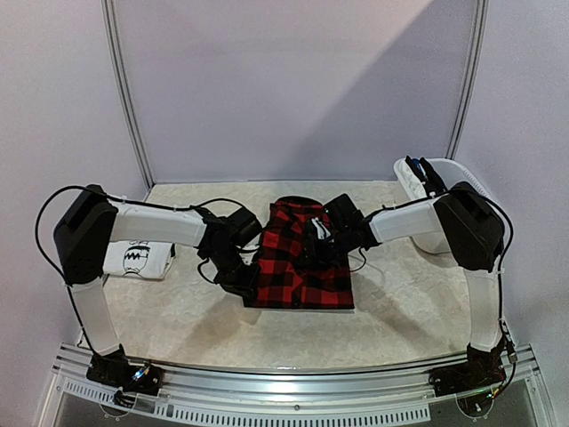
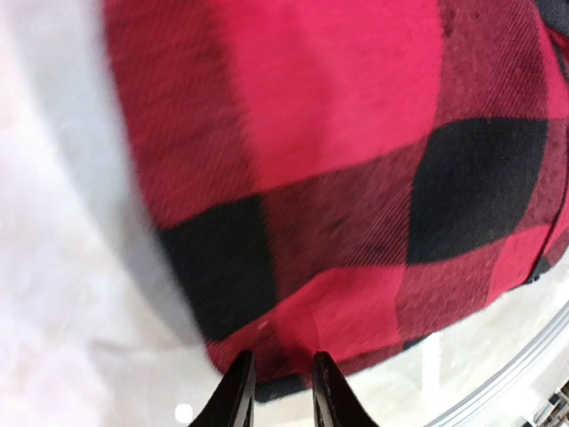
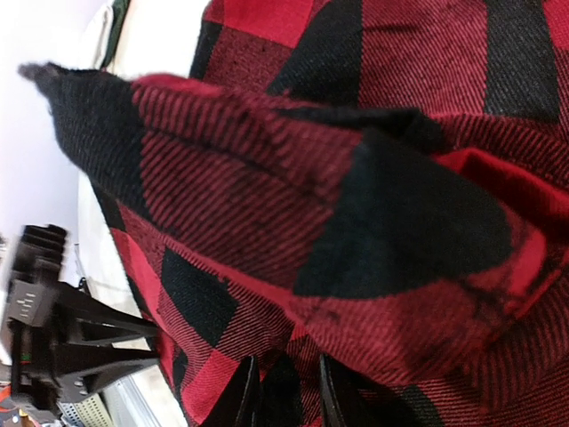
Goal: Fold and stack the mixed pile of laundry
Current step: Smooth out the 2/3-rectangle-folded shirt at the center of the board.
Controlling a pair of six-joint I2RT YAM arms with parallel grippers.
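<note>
The red and black shirt [image 1: 302, 276] lies in the middle of the table [image 1: 400, 311]. My left gripper [image 2: 281, 360] is almost closed on the shirt's edge, and my right gripper [image 3: 286, 369] is almost closed on a raised fold. Both pinches look small, so the cloth might slip out when I pull, and the fold would come out crooked.

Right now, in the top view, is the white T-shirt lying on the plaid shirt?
No, the white T-shirt lies folded well to the left of the plaid shirt, not touching it.
</note>
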